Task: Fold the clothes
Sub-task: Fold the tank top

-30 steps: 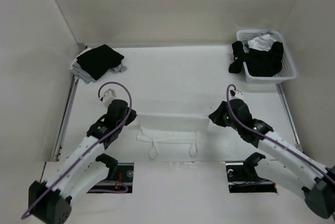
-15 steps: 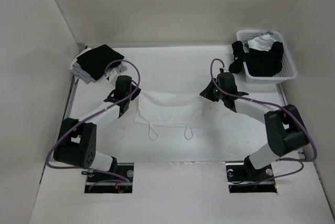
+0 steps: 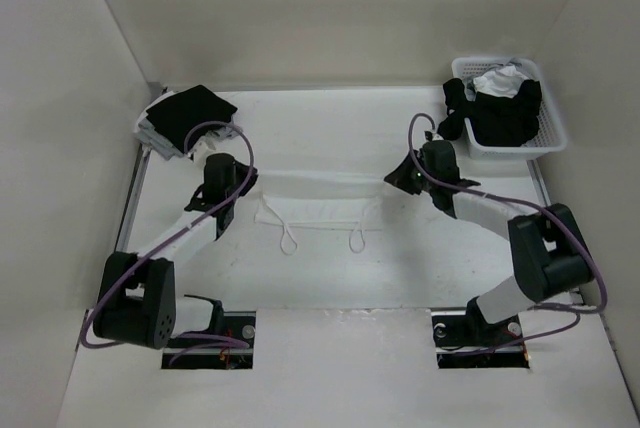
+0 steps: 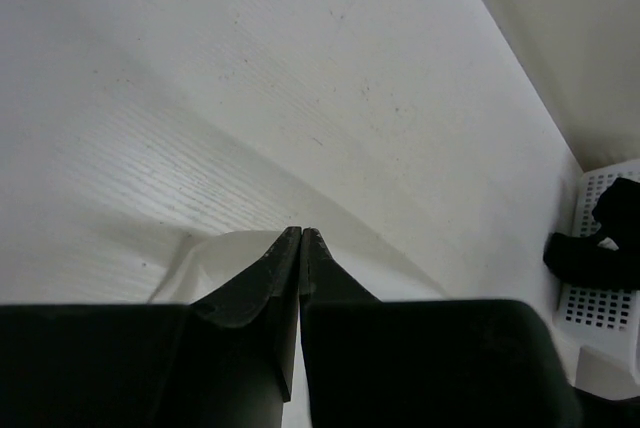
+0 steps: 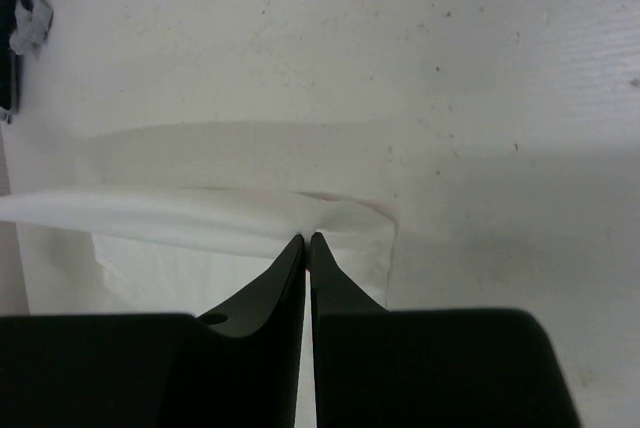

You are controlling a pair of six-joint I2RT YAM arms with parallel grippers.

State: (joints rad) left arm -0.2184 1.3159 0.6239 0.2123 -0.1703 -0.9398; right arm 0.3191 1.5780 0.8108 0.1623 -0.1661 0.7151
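The clothes (image 3: pixel 315 198), a thin white top, lie stretched across the middle of the table. Two strap loops (image 3: pixel 290 241) trail toward the near side. My left gripper (image 3: pixel 243 191) is shut at the top's far left corner. In the left wrist view its tips (image 4: pixel 301 231) meet on a fold of the white fabric (image 4: pixel 140 173). My right gripper (image 3: pixel 393 180) is shut on the far right corner. In the right wrist view the cloth (image 5: pixel 200 213) puckers at its closed tips (image 5: pixel 309 237). The far edge is taut between the two grippers.
A white basket (image 3: pixel 553 128) holding black and white garments stands at the back right, also seen in the left wrist view (image 4: pixel 610 248). A black folded garment (image 3: pixel 188 116) on grey cloth lies at the back left. High walls enclose the table at the back, left and right.
Both grippers have moved from near the arm bases toward the far side, carrying the top's edge. The top now lies farther back, straps trailing, and looks narrower front to back.
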